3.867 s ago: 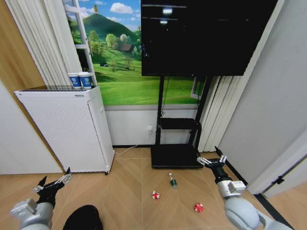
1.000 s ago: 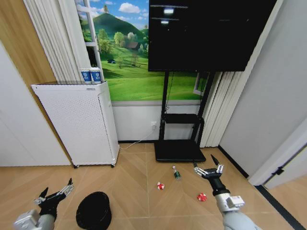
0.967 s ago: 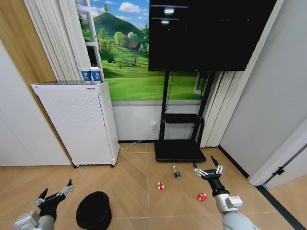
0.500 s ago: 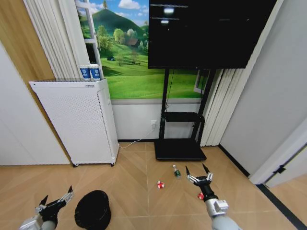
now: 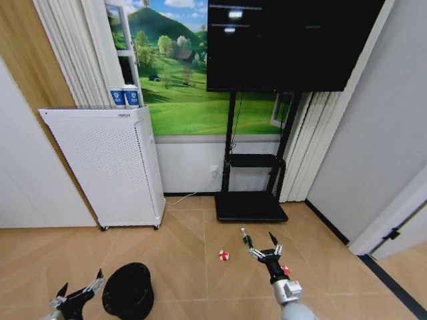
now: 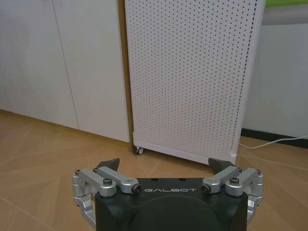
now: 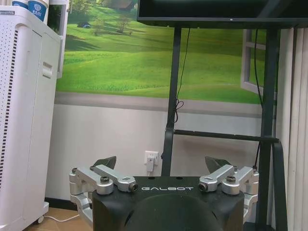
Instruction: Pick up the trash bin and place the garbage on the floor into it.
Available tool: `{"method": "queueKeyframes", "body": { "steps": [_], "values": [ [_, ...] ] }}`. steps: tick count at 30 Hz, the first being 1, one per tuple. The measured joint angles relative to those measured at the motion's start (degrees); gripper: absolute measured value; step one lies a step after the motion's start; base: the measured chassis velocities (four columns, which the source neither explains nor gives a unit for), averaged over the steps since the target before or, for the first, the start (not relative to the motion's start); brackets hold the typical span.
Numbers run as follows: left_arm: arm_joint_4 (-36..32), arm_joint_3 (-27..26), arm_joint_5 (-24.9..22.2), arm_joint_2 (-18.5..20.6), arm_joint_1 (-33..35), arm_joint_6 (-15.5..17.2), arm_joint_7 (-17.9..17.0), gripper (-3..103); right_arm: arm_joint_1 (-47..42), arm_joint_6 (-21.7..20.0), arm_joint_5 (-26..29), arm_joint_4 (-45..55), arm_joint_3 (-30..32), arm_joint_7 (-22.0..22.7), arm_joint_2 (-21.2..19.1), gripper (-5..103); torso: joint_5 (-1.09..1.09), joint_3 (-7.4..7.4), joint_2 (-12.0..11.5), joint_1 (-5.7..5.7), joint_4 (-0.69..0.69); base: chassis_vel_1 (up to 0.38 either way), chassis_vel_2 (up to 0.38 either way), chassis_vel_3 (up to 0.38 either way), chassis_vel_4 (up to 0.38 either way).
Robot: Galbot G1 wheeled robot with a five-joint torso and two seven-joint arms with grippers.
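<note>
The trash bin (image 5: 127, 291), a small round black basket, stands on the wood floor at the lower left. My left gripper (image 5: 80, 288) hangs open just to its left, clear of it, and in the left wrist view the left gripper (image 6: 163, 163) faces the white appliance. The garbage lies to the right: a red-and-white wrapper (image 5: 223, 255), a small bottle (image 5: 244, 234) and a second red wrapper (image 5: 285, 270) partly behind my right arm. My right gripper (image 5: 261, 248) is open above the floor between these items, and in the right wrist view the right gripper (image 7: 163, 161) holds nothing.
A tall white perforated appliance (image 5: 107, 167) on casters stands at the left wall with two blue cups (image 5: 124, 97) on top. The black TV stand base (image 5: 250, 207) sits behind the litter under a large screen (image 5: 293, 43). A white cable (image 5: 190, 198) runs along the floor.
The whole head view has shifted, so the camera moved. My right gripper has swung leftward, from beside the far red wrapper to near the bottle. My left gripper sits lower in the view.
</note>
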Motion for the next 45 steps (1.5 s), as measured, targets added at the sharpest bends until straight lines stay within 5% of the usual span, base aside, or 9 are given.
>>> {"method": "queueKeyframes", "body": {
  "steps": [29, 45],
  "values": [
    [18.6, 4.3, 3.6, 1.3, -3.9, -9.2, 8.8, 100, -3.3, 1.1, -1.7, -5.1, 1.0, 0.2, 2.3, 100, -0.01, -4.15, -6.7, -2.52, 0.00, 0.000, 0.000, 0.000, 0.000],
    [24.7, 0.8, -0.3, 0.8, -7.0, -12.5, 12.4, 100, -4.5, 1.9, -0.7, -7.7, 1.5, 0.5, 3.9, 100, 0.00, -6.59, -10.4, -3.82, 0.00, 0.000, 0.000, 0.000, 0.000]
  ]
}}
